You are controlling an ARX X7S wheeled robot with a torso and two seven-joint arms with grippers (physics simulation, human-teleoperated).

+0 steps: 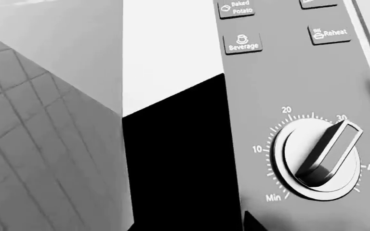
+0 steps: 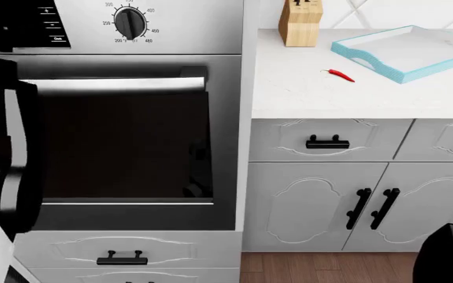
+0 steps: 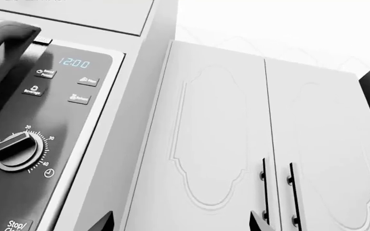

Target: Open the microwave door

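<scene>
Two wrist views: both show the microwave control panel; the head view shows only the oven below, so the microwave sits above that view's top edge.
Landmark: timer dial, used for all placements below.
Step in hand: grasping the handle. My judgement: my left gripper is on the door handle.
Microwave door: a dark curved handle rises above and to the door side of the dial in the right wrist view; the door looks closed, flush with the panel.
Left gripper: close to the panel, just beside the dial; fingertips at the bottom edge of its view, apart, with the handle between them.
Right gripper: two dark fingertips, spread apart, nothing between them, aimed at the white cabinet doors well to the far side of the dial from the handle.
Next move, as I judge it: keep my left gripper on the handle, pull outward along the hinge arc.
Materials: panel matte grey with raised printed buttons; dial round, ridged bar grip, tick marks around it; cabinets smooth white with moulded relief and thin black bar pulls.
</scene>
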